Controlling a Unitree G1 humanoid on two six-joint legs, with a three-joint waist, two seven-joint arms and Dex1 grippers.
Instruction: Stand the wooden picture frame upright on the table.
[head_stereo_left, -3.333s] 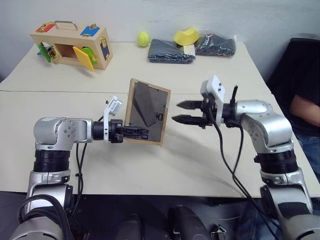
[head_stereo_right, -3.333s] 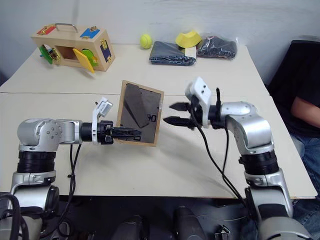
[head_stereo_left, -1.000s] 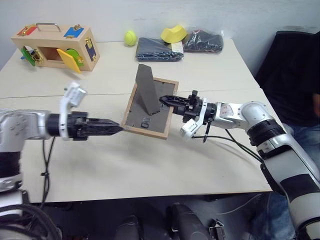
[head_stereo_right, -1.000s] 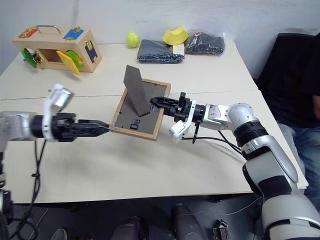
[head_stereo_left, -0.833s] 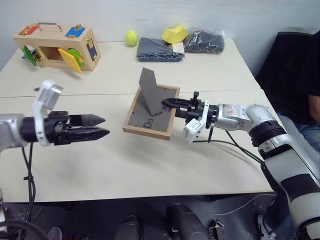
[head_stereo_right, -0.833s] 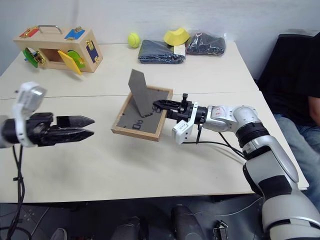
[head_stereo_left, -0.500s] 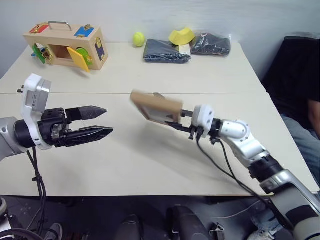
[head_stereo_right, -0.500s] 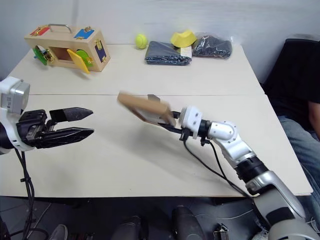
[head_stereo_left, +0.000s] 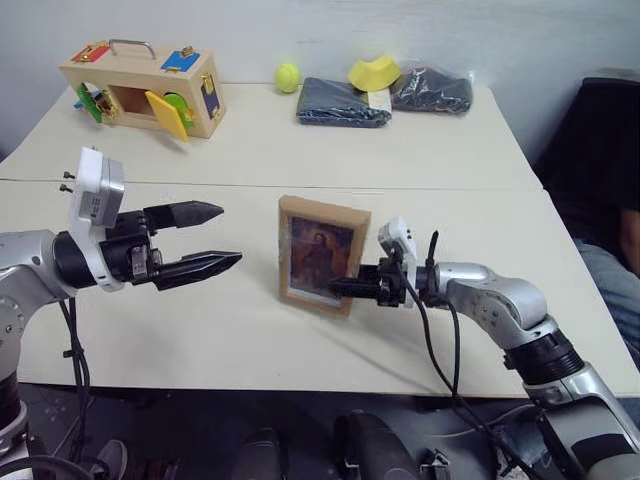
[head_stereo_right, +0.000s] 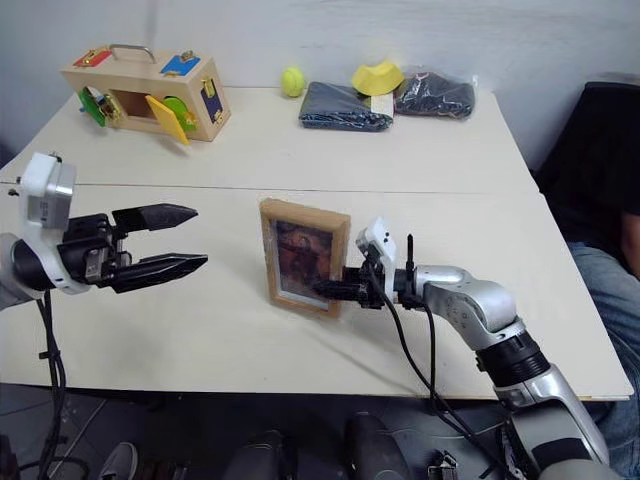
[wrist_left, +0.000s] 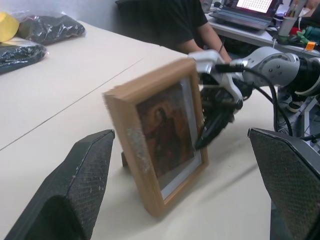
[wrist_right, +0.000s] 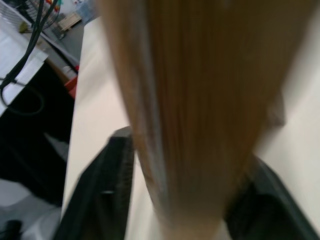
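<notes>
Frame: picture frame (head_stereo_left: 322, 254), rectangular pale wood, portrait facing out, upright at table (head_stereo_left: 250, 330) centre.
Right gripper (head_stereo_left: 345, 289): fingers straddling frame's 4 o'clock edge; grip unclear.
Left gripper (head_stereo_left: 205, 240): released, 9 o'clock.

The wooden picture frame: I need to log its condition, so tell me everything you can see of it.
The wooden picture frame is a small light-wood rectangle holding a dark portrait picture that faces the robot. It stands upright on the table, leaning slightly back, near the middle. The right gripper has a finger on either side of its lower right edge; whether they still press it I cannot tell. The open left gripper is apart from it.
</notes>
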